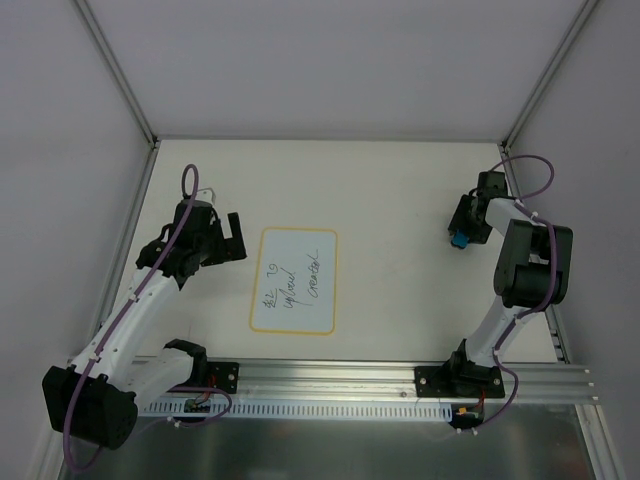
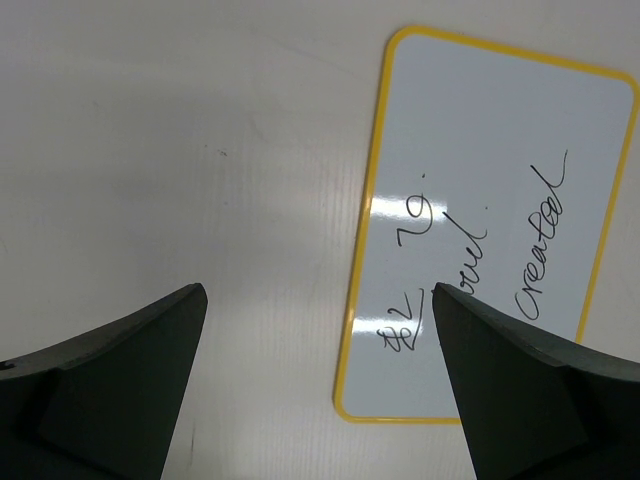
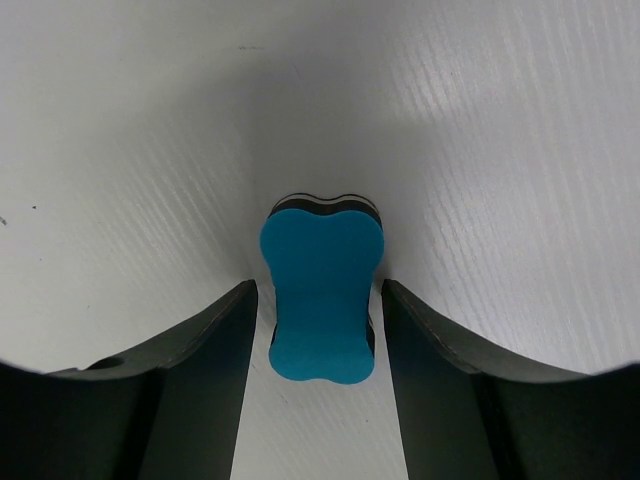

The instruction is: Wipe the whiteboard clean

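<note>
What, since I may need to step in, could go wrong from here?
The right gripper straddles the blue eraser; an uneven pinch might tilt or drop it. Nothing holds the whiteboard: the open left gripper hovers beside it, so wiping could slide it.

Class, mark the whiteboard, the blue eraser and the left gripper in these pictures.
whiteboard (image 1: 295, 282): top view, middle of its white face.
blue eraser (image 3: 322, 300): right wrist view, centre of its blue top.
left gripper (image 2: 318, 295): left wrist view, midway between its open fingertips.
</note>
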Controlling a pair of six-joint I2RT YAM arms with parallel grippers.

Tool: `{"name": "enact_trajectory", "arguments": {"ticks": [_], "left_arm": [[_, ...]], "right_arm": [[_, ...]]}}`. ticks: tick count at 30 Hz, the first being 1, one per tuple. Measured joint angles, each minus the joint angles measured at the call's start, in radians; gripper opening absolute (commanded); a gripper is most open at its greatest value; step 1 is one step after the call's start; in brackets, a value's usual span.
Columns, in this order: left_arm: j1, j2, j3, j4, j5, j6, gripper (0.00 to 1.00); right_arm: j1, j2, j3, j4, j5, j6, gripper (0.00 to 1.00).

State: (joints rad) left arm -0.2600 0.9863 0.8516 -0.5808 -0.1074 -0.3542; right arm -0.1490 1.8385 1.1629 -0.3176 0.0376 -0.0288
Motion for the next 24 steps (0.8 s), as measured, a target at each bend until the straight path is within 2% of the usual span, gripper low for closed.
{"name": "enact_trajectory", "arguments": {"ticks": [5,9,18,21,24], "left_arm": [[0.0,0.001,0.0,0.0,0.001,0.0,0.99],[0.0,0.002,0.0,0.0,0.002,0.0,0.99],[0.0,0.002,0.0,0.0,0.003,0.0,0.99],[0.0,0.003,0.0,0.0,0.009,0.0,0.99],[0.0,0.009,0.0,0.0,0.02,0.0,0.99]], "right_arm": [[0.0,0.0,0.0,0.0,0.0,-0.003,0.56],[0.0,0.0,0.0,0.0,0.001,-0.011,0.45],[0.005,0.0,0.0,-0.001,0.012,-0.018,0.43],[0.01,-0.001,0.0,-0.001,0.021,-0.027,0.31],[0.024,-0.006,0.0,-0.002,0.037,-0.04,0.26]]}}
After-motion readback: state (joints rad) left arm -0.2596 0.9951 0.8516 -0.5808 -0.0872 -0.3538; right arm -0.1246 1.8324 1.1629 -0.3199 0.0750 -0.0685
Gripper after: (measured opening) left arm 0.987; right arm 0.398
